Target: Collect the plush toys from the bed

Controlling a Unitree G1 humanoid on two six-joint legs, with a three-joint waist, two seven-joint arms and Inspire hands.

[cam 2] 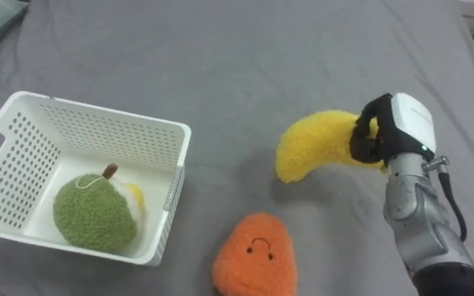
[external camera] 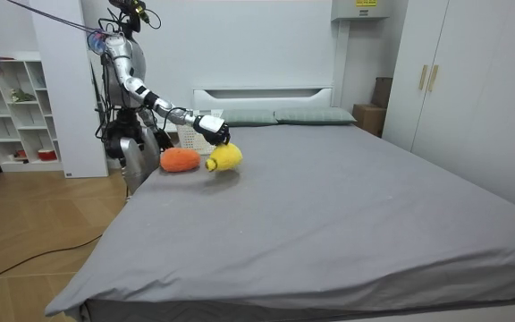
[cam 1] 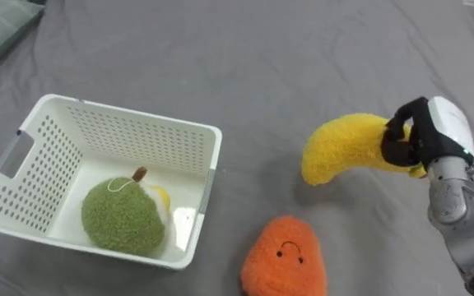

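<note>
My right hand [cam 1: 422, 136] [cam 2: 389, 130] [external camera: 214, 127] is shut on one end of a yellow banana plush [cam 1: 344, 148] [cam 2: 318, 144] [external camera: 224, 157], held just above the grey bed sheet. An orange plush with a smiling face [cam 1: 286, 256] [cam 2: 256, 255] [external camera: 180, 160] lies on the bed near me. To my left sits a white perforated basket [cam 1: 163, 131] [cam 2: 130, 127]. A round green plush with a brown stem [cam 1: 123, 215] [cam 2: 91, 210] rests inside it, with something yellow and white beside it.
The grey bed [external camera: 329, 206] stretches wide and bare beyond the toys. Pillows [external camera: 311, 115] and a white headboard [external camera: 262, 93] are at the far end. A shelf unit [external camera: 16, 116] stands by the wall at the room view's left. I stand at the bed's side.
</note>
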